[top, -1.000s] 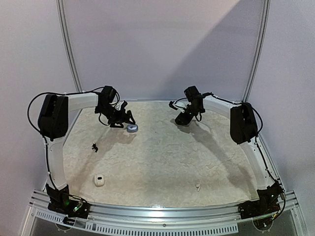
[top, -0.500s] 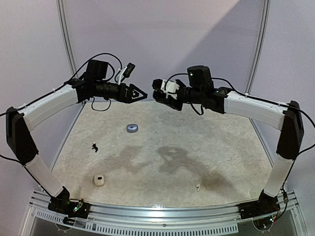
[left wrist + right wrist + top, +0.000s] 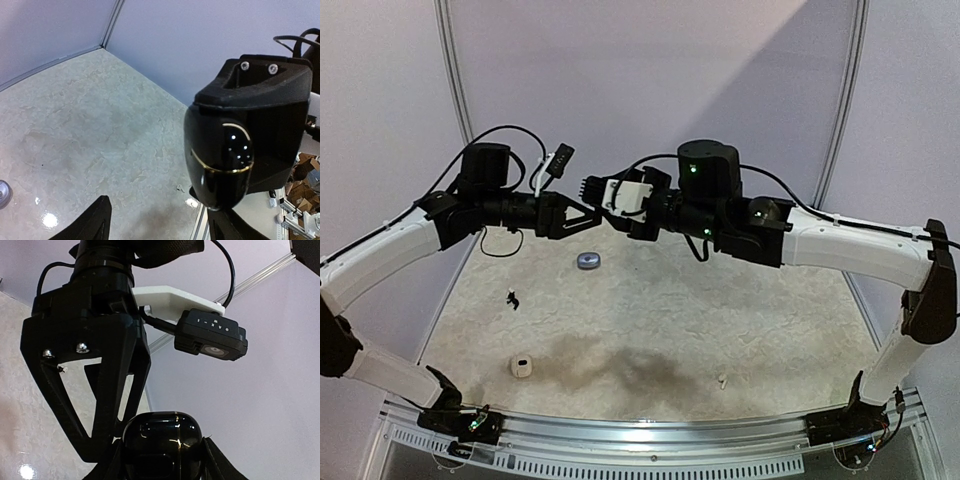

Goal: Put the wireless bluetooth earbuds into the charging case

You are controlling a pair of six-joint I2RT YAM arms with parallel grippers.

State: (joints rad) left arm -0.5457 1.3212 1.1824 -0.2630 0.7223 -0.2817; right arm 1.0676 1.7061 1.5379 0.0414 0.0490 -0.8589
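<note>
Meeting in mid-air above the tabletop (image 3: 740,300), our right gripper (image 3: 161,456) clamps the black charging case (image 3: 220,155) and our left gripper (image 3: 160,227) gapes wide beside it. We see a black earbud (image 3: 512,298) near the left edge and a white earbud (image 3: 722,380) by the near edge.

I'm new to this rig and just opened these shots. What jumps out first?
High above the table, the right hand grips a glossy black case, facing the open left hand. A white case and a black bud lie on the table below.
</note>
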